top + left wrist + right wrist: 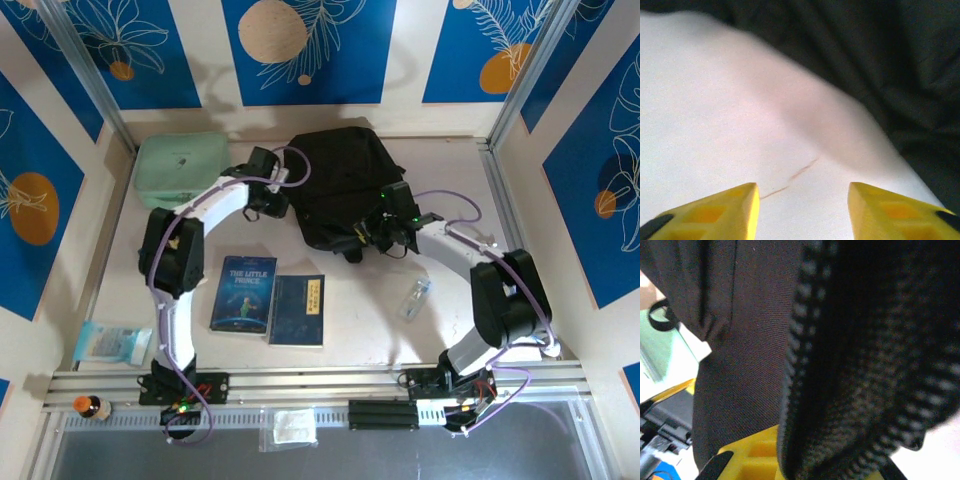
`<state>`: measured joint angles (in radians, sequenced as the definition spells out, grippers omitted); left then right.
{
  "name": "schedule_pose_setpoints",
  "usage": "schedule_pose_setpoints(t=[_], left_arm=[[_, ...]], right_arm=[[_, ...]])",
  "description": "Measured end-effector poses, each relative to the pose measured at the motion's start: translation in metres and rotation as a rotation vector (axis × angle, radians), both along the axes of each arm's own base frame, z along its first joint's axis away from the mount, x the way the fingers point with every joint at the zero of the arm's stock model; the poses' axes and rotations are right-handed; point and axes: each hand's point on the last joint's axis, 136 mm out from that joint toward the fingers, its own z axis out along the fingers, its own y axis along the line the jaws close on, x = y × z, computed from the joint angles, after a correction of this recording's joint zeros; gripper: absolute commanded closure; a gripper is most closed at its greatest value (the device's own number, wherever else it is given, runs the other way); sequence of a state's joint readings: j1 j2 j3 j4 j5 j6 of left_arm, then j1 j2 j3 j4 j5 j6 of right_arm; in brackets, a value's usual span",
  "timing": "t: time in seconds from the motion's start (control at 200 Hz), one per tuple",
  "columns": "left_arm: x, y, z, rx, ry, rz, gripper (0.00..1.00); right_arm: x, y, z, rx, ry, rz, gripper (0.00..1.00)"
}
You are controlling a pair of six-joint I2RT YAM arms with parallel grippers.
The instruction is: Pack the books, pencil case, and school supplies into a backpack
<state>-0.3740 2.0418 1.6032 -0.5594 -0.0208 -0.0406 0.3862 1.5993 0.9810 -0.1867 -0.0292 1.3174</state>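
Backpack (340, 185) sits far centre on the bench (370, 330), black floppy woven fabric, all slumped. My right jaws are at its near right edge with the coarse zipper (805, 365) draped between them; can't tell if they're actually clamped. Left jaws are spread wide with nothing in them, over bare bench just beside the bag's left side. My worry: the soft cloth could slide out or the mouth could flop shut, since nothing stiff holds it. The thin blue book (243, 293) and navy book (298, 310) lie flat side by side nearer me, little clear plastic piece (416, 298) off to their right.
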Motion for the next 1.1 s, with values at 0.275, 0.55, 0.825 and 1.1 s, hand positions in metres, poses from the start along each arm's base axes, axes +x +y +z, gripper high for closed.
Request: schedule_pose_setpoints(t=[0.275, 0.55, 0.825, 1.1], left_arm=[[-0.041, 0.030, 0.066, -0.124, -0.096, 0.174, 0.24], [-0.070, 0.040, 0.082, -0.223, -0.125, 0.258, 0.11], [-0.079, 0.048, 0.080, -0.277, -0.128, 0.320, 0.04], [-0.078, 0.048, 0.081, -0.315, -0.133, 0.336, 0.02]], right_arm=[[0.027, 0.065, -0.004, 0.031, -0.017, 0.165, 0.65], [0.005, 0.093, 0.010, -0.143, -0.132, 0.450, 0.35], [-0.084, 0.089, 0.009, -0.421, -0.201, 0.748, 0.23], [-0.135, 0.098, -0.045, -0.686, -0.139, 1.001, 0.15]])
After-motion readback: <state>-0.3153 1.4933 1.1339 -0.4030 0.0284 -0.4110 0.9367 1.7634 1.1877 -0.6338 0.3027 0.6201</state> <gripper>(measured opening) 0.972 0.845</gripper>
